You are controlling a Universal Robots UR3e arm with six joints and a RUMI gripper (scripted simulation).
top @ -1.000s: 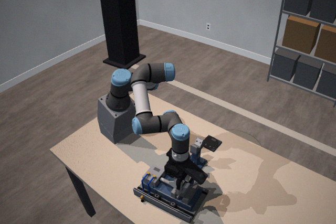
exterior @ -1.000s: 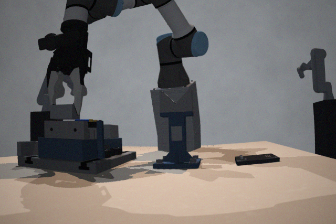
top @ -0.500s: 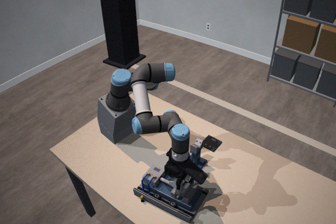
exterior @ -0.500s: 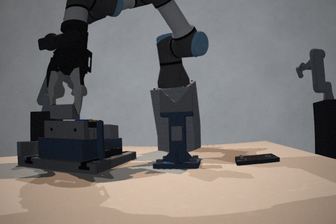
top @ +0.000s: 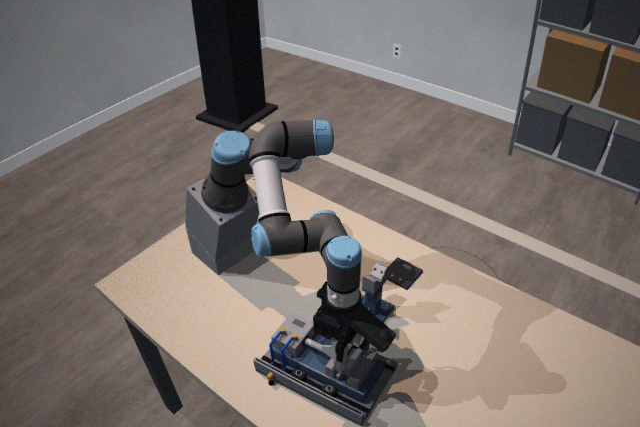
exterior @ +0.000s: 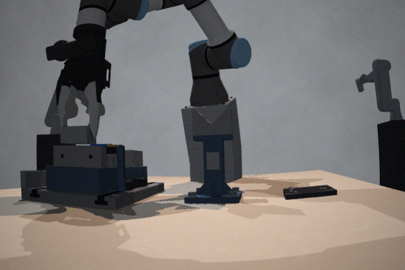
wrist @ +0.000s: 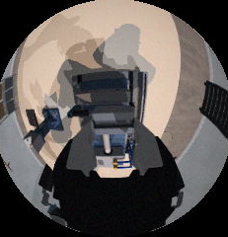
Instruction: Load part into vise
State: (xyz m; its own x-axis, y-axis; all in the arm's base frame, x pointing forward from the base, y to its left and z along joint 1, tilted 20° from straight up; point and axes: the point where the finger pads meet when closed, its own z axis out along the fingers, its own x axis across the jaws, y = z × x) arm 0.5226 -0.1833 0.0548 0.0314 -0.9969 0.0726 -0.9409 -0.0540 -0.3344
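Observation:
My gripper point(top: 345, 352) point(exterior: 76, 129) point(wrist: 114, 118) points straight down over the vise point(top: 315, 378) point(exterior: 81, 170) and is shut on the part point(exterior: 73, 135) point(wrist: 112, 115), a plain grey block. In the side view the part hangs level, just above the tops of the jaws. In the wrist view it lies across the fingers, with the vise's jaw point(wrist: 101, 81) beyond it and the air cylinder's white rod point(wrist: 107, 143) below. I cannot tell which way the slot faces. The low bars and the work stop are hidden.
The blue V-block stand point(top: 374, 277) point(exterior: 212, 162) is beside the vise. The dark infeed plate point(top: 405, 272) point(exterior: 309, 191) lies flat further out, with nothing on it. The arm's grey pedestal point(top: 217, 236) point(exterior: 212, 143) stands at the table's back. A shelf rack point(top: 584, 65) and a black column point(top: 230, 45) stand off the table.

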